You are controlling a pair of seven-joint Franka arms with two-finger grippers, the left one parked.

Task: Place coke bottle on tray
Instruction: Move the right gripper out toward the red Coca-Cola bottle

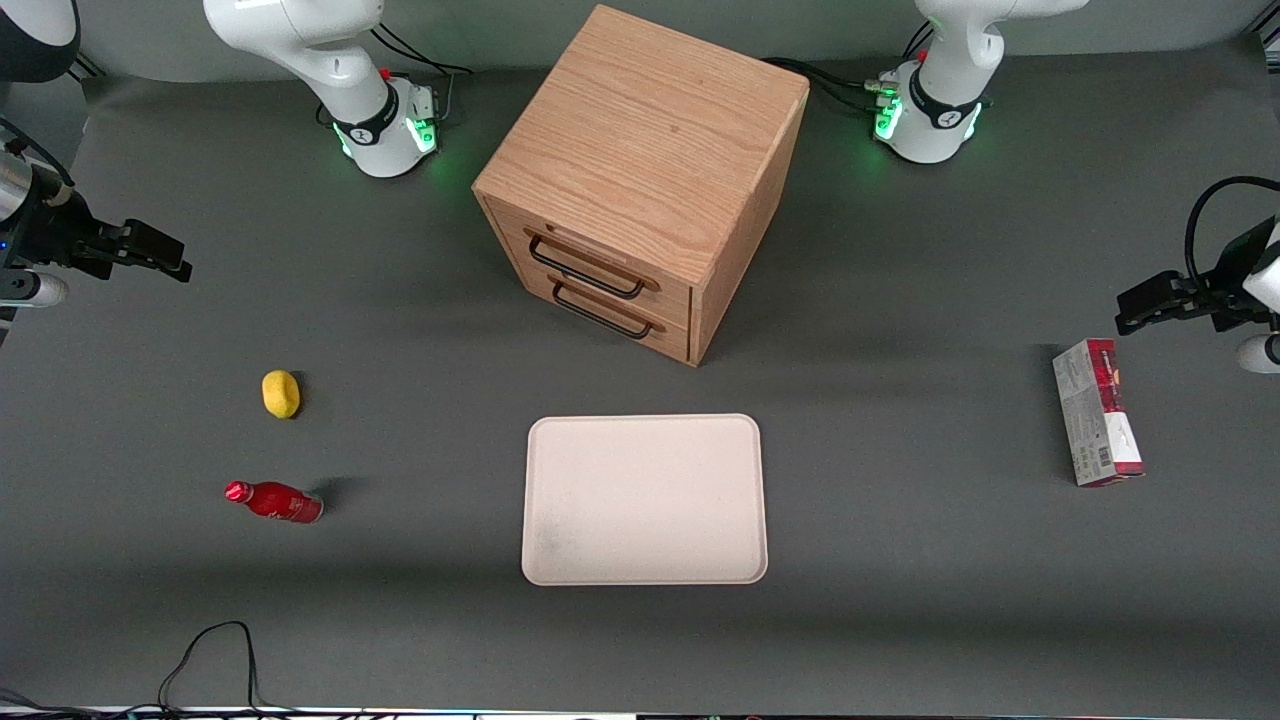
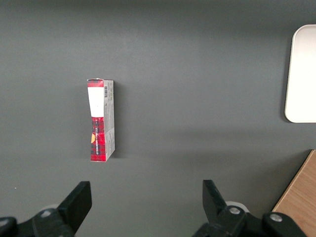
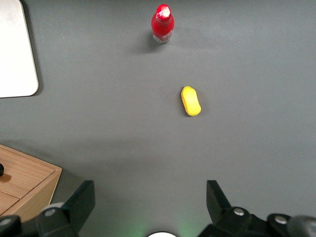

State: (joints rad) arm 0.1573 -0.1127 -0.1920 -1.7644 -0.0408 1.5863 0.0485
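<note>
Grey table mat (image 1: 900,620) underneath everything. Largest on it: wooden two-drawer box (image 1: 640,180), farther from the front camera than all the loose items, both drawers shut, black wire handles (image 1: 585,268) on the fronts, contents hidden.

Next in size: cream tray (image 1: 645,498), flat on the mat in front of the box's drawers and nearer the front camera, rounded corners, low rim, nothing on it; one corner also visible to the right wrist camera (image 3: 15,54).

Red-and-grey carton (image 1: 1097,412), lying flat toward the parked arm's end of the table, well apart from the tray.

Gripper (image 1: 150,255) of the right arm, raised above the working arm's end of the table, fingers spread wide apart with nothing between them; same wide gap seen by the wrist camera (image 3: 148,207).

Coke bottle (image 1: 275,500) on the mat, not on the tray, toward the working arm's end, well apart from the tray's nearest edge. Upright. Red cap (image 1: 237,491) on top. Bare mat between bottle and tray, no obstacle there.

Smallest: yellow lemon (image 1: 281,393), near the bottle but apart from it, farther from the front camera.
</note>
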